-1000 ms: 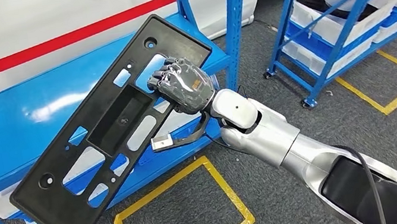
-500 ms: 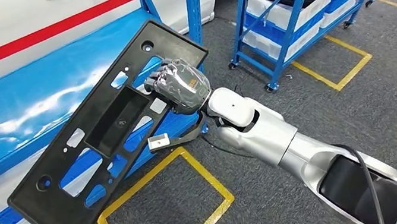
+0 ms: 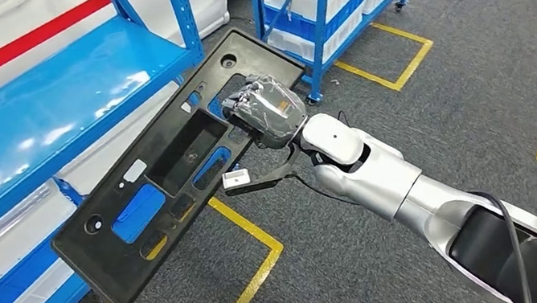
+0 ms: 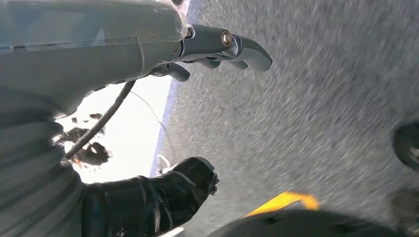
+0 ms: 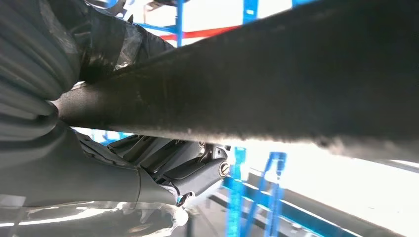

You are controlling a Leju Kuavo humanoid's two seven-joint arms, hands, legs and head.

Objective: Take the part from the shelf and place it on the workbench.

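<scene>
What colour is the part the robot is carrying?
Black part, clearest in the head view.

Right robot hand (image 3: 267, 111): fingers tucked behind the black part (image 3: 170, 167), so grip contact not visible in head view. Right wrist view: part (image 5: 257, 94) runs off the frame edge, close-up and soft, no detail. Left wrist view: floor (image 4: 306, 113) past the left robot hand (image 4: 197, 108) is motion-blurred; dark shapes at frame edge can't be ID'd. Shelf (image 3: 40, 114) beyond the right robot hand is cut off by frame edge.
</scene>
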